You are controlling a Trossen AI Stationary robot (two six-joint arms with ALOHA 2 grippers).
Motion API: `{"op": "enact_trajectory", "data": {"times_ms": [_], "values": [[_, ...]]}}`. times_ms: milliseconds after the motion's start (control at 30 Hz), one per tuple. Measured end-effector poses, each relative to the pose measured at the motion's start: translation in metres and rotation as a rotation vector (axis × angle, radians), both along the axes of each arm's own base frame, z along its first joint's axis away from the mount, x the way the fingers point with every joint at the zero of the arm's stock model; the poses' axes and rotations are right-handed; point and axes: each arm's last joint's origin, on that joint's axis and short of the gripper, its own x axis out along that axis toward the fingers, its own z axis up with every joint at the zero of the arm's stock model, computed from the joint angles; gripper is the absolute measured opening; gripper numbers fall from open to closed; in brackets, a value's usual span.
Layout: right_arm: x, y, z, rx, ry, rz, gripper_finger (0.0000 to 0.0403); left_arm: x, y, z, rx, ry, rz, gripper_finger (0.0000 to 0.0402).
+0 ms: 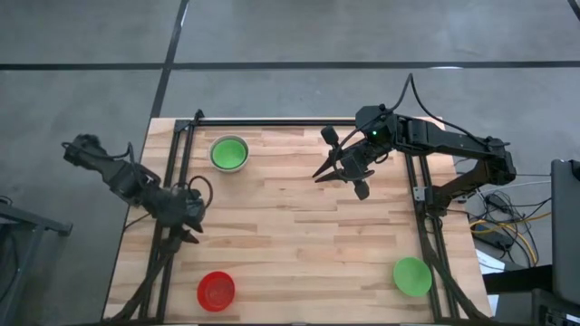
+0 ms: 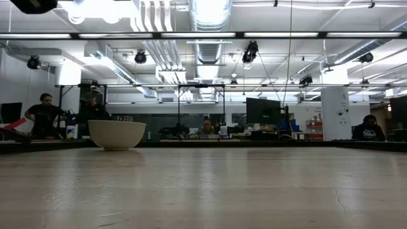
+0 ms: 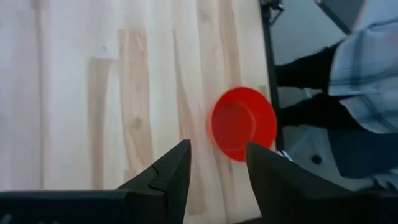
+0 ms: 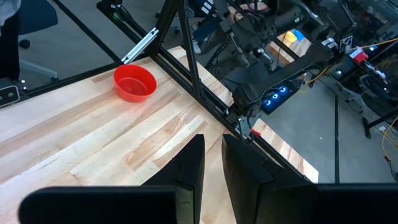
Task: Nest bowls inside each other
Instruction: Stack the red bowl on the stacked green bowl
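Left gripper (image 1: 191, 228) is hovering spread, empty, near the round red plastic bowl (image 1: 217, 290); right gripper (image 1: 343, 169) is hovering well apart, fingers nearly together, empty.

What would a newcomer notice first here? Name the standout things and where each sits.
Three bright bowls scattered on the pale wooden table: a red bowl at the near left edge, a green bowl at the near right corner, and a whitish bowl with a green inside at the far left. The left end effector hangs open above the red bowl's side; the right end effector hovers at the far centre, holding nothing.
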Motion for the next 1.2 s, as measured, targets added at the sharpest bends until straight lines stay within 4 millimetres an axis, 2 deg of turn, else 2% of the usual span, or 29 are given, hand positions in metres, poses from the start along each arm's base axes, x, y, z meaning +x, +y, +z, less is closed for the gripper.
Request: {"op": "enact_trajectory", "data": {"times_ms": [300,500,1000,1200], "values": [[0.0,0.0,0.0,0.0,0.0,0.0,0.0052,0.013,-0.024,-0.017,0.016,0.131,0.099,0.0158],[0.0,0.0,0.0,0.0,0.0,0.0,0.0052,0.024,-0.039,-0.022,0.022,0.102,0.098,0.0158],[0.0,0.0,0.0,0.0,0.0,0.0,0.0052,0.035,-0.051,-0.034,-0.008,0.192,0.333,0.0158],[0.0,0.0,0.0,0.0,0.0,0.0,0.0052,0.039,-0.06,-0.037,-0.041,0.193,0.349,0.0158]]}}
